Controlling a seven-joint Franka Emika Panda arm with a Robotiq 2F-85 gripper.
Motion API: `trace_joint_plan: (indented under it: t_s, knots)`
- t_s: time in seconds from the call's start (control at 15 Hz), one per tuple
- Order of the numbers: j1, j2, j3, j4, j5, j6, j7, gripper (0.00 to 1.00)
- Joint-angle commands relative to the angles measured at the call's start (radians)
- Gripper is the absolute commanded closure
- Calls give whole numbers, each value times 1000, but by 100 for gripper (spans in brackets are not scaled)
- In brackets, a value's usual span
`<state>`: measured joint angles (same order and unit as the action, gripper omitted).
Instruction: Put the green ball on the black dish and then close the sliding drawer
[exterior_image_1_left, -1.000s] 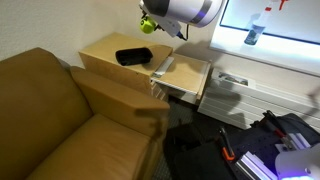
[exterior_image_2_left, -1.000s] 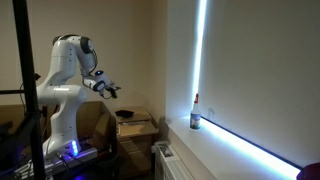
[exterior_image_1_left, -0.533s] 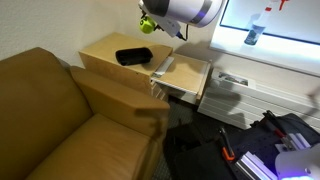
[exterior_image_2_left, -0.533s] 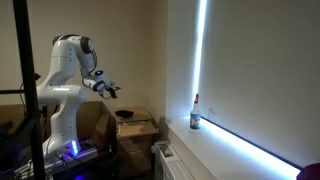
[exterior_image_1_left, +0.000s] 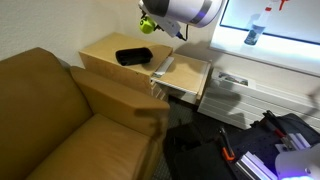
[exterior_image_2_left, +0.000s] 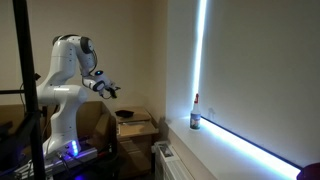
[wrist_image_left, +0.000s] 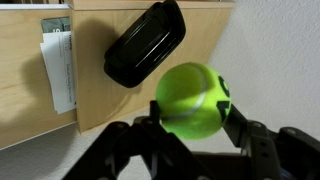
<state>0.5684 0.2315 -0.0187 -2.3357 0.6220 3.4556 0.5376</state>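
In the wrist view, the gripper (wrist_image_left: 192, 128) is gripping the green ball (wrist_image_left: 193, 98) between its two dark fingers (wrist_image_left: 245, 132), and the ball is sitting right at the fingertips. The black dish (wrist_image_left: 145, 42) is lying beyond the ball, up and leftward in the picture, on the wooden cabinet top (wrist_image_left: 110, 100). Its long axis is running diagonally from lower left to upper right. Further left, the sliding drawer (wrist_image_left: 30, 90) is standing open, with white papers (wrist_image_left: 58, 65) lying inside.

In an exterior view, the gripper (exterior_image_1_left: 150, 22) is hanging at the top edge, holding the ball (exterior_image_1_left: 146, 25) well above the dish (exterior_image_1_left: 133, 56). The drawer (exterior_image_1_left: 182, 72) is sticking out below and to the right of the gripper. A brown sofa (exterior_image_1_left: 50, 110) is crowding the cabinet's near side.

In an exterior view, the gripper (exterior_image_2_left: 108, 90) is hovering above the dish (exterior_image_2_left: 126, 114); the ball is too small to make out.
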Motion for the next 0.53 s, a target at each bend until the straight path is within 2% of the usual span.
trace_joint_plan:
  t_s: [0.0, 0.07, 0.13, 0.2, 0.27, 0.47]
  knots:
    - [39, 16, -31, 1, 33, -4, -33, 61]
    - [72, 50, -80, 22, 83, -67, -64, 61]
    - [150, 116, -179, 39, 149, -63, -125, 61]
    - [151, 192, -188, 77, 148, -93, -100, 61]
    - [180, 232, -228, 95, 165, -147, -96, 61]
    - [313, 316, -387, 133, 125, -295, -33, 61]
